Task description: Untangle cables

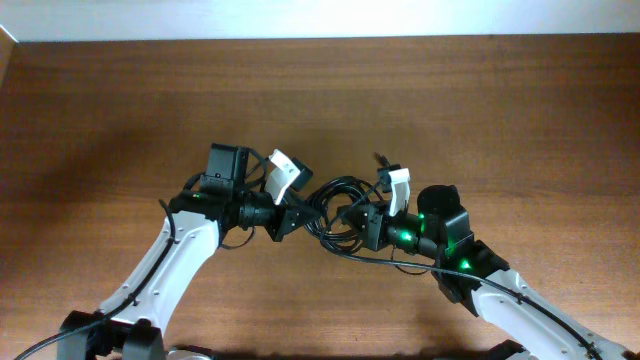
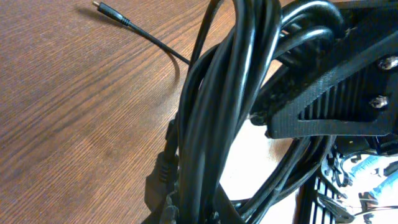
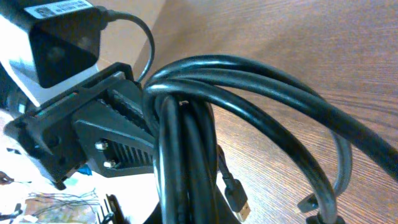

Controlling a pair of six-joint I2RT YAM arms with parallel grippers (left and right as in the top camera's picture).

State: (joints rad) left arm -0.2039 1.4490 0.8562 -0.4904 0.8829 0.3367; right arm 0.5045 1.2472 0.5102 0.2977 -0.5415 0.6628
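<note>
Centrally: thin black looped cables (image 1: 338,200), bunched mid-frame on brown wooden table (image 1: 120,120). Bundle's left side clamped tight in left gripper (image 1: 298,215); right side next to right gripper (image 1: 368,225). Small plug end (image 2: 99,7) lying loose, upper left of left-wrist view.

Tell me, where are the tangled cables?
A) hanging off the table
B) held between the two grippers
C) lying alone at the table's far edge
B: overhead, the cables bunch between the left gripper and right gripper, only the left shut on them.
</note>
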